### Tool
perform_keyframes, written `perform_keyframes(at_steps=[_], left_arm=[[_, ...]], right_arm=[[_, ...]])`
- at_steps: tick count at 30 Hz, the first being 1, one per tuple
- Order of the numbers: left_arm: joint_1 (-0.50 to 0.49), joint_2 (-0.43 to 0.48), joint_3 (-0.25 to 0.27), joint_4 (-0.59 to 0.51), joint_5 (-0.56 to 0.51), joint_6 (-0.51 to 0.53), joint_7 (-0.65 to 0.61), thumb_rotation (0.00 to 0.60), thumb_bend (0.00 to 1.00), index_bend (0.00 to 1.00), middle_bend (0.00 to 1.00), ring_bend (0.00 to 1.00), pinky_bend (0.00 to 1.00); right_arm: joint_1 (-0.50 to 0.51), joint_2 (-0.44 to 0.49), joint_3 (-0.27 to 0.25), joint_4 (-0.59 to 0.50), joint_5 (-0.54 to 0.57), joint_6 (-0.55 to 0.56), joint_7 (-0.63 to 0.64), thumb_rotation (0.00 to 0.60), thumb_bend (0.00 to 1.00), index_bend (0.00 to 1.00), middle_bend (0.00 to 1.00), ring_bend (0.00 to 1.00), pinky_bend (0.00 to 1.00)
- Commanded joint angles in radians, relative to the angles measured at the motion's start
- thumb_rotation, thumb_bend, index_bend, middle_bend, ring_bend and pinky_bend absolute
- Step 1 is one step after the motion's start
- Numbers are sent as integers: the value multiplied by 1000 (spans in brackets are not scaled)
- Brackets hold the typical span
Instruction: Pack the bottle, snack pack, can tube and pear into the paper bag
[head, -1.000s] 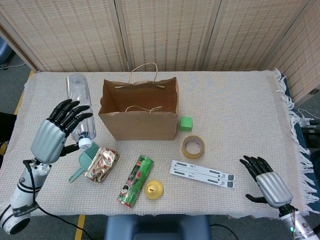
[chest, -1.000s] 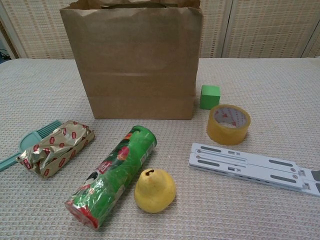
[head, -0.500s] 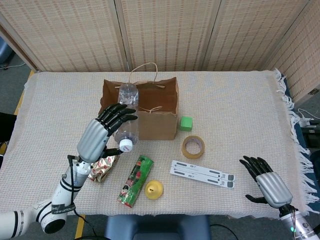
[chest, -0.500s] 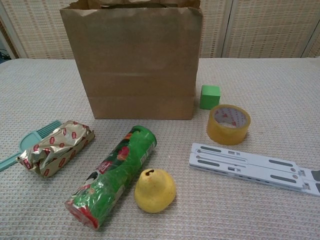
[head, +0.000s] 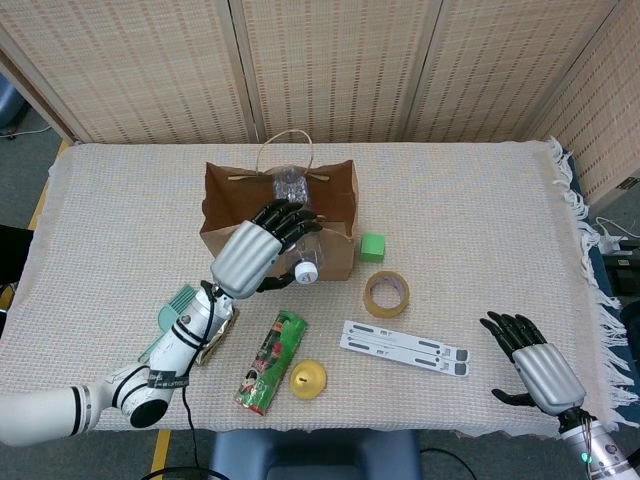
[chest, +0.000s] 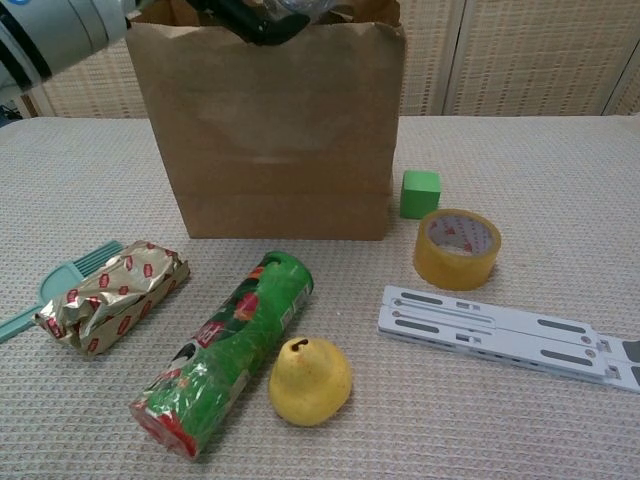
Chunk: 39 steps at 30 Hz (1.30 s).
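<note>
**Bottle carried to the mouth of the paper bag**

Now over the open top of the paper bag, gripped in the left robot hand: the clear plastic bottle, white cap toward the bag's front wall, body tilted back over the opening. A second ago already held up left of the bag, half a second ago halfway across; now directly above the bag but not yet released, dark fingers wrapped round it. In the chest view, just the fingers and a sliver of clear plastic showing above the bag's front rim.

Right robot hand unmoved throughout, resting far to the right of the bag near the desk's front edge, fingers apart and holding nothing.

Meaning for the task: first of four items nearly packed, needing only lowering and letting go. Cap end close to the front rim, so some risk of catching the paper or tipping the bag.

Untouched in front of the bag: the snack pack to the front left, the green can tube straight ahead, the pear just beside the tube's right side. Also near the bag, not for packing: green block, tape roll, white folding stand, teal brush.
</note>
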Motion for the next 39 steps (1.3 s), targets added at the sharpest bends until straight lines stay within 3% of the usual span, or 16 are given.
perform_keyframes(at_steps=[1, 7, 14, 30, 39], left_arm=[[-37, -27, -28, 45, -24, -23, 15, 600, 592, 604, 614, 580, 694], [-83, -10, -61, 80, -63, -69, 62, 600, 558, 588, 600, 573, 679], [-120, 166, -49, -50, -188, -233, 207, 600, 537, 587, 598, 573, 686], [-116, 308, -37, -247, -305, -199, 267, 600, 537, 599, 609, 583, 698], [-125, 326, -58, -356, -487, -157, 244, 600, 545, 604, 616, 588, 705]], right_arm=[[1, 1, 1, -2, 3, -3, -1, 600, 26, 0, 0, 0, 8], [3, 5, 4, -6, 14, -8, 4, 600, 26, 0, 0, 0, 8], [3, 7, 2, -7, 7, -9, 10, 600, 26, 0, 0, 0, 8], [-1, 5, 1, 0, -3, 4, 11, 600, 25, 0, 0, 0, 7], [-7, -2, 2, 10, -15, 24, 7, 600, 25, 0, 0, 0, 4]])
